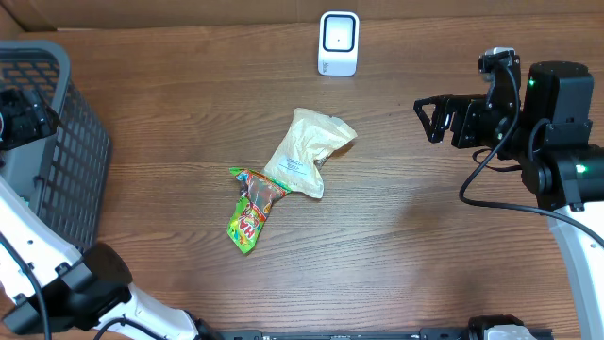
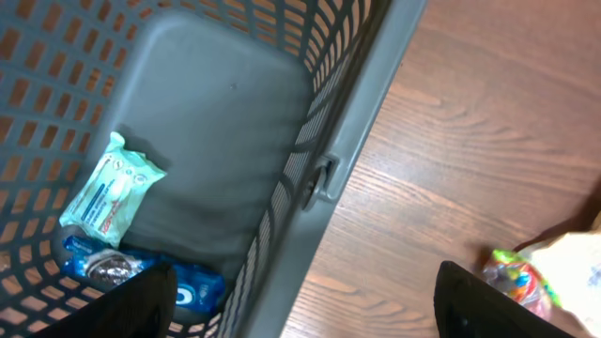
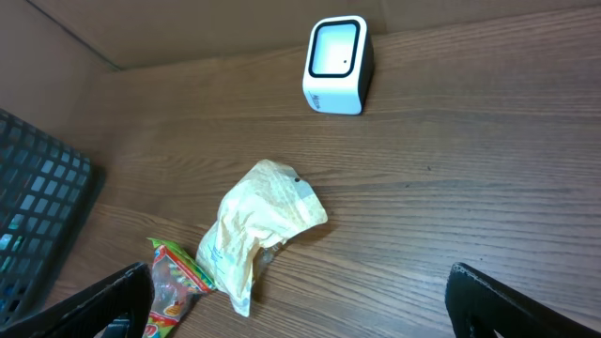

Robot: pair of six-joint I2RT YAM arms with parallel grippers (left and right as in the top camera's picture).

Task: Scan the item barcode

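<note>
In the basket (image 2: pixel 357 103) at the left end of the bench (image 1: pixel 425 246), a pale green wipes pack (image 2: pixel 110 192) is lying on the floor, with a blue wrapper (image 2: pixel 141 274) just beside its lower end. Only the left wrist view is showing these contents clearly; the overhead view is giving the mesh wall and part of the basket floor.

Mid-bench, a pale bag (image 1: pixel 307 151) is lying flat, its long axis running from upper right, toward the scanner (image 1: pixel 338 42), down to lower left. A bright sweets packet (image 1: pixel 250 210) is lying against the bag's lower left end, its long axis pointing roughly toward the near edge. Barcode side on either: cannot tell. The scanner is standing at the far edge, well apart from both, its window showing best in the right wrist view.

The left pincer (image 2: pixel 305 272) is hovering over the basket rim, fingers spread wide, gripping nothing. The right pincer (image 1: pixel 427 120) is hanging at the right side, facing mid-bench, fully spread and empty.
</note>
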